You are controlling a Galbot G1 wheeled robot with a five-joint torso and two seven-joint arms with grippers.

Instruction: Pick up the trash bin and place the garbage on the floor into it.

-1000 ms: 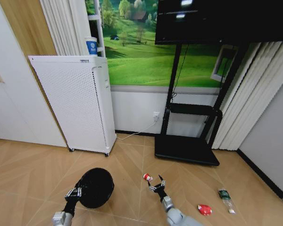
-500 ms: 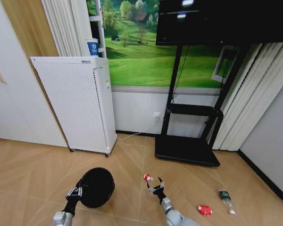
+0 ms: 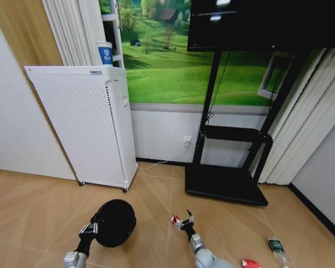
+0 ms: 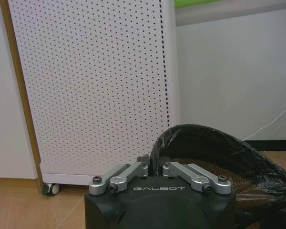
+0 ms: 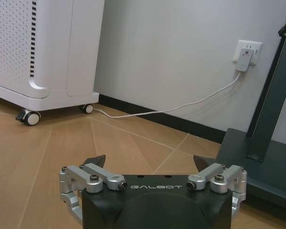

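Observation:
The trash bin point(image 3: 117, 222), black and round with a black liner, hangs tilted low over the floor. My left gripper point(image 3: 91, 228) is shut on its near rim; the left wrist view shows the fingers point(image 4: 128, 172) pinching the lined rim of the bin point(image 4: 214, 150). My right gripper point(image 3: 182, 219) is open just above the floor, and in the right wrist view the right gripper point(image 5: 150, 162) has nothing between its jaws. One red-and-white piece of garbage point(image 3: 174, 219) lies right beside it. A second red piece point(image 3: 250, 263) and a clear bottle point(image 3: 280, 248) lie at the lower right.
A tall white perforated appliance point(image 3: 81, 123) on castors stands against the wall at the left. The black TV-stand base point(image 3: 224, 187) sits ahead on the right. A white cable point(image 5: 181, 106) runs along the floor to a wall socket point(image 5: 247, 52). Open wooden floor lies between them.
The whole head view has shifted, so the camera moved: appliance and stand look nearer, bottle and second red piece slid toward the lower right corner. Both grippers keep their states.

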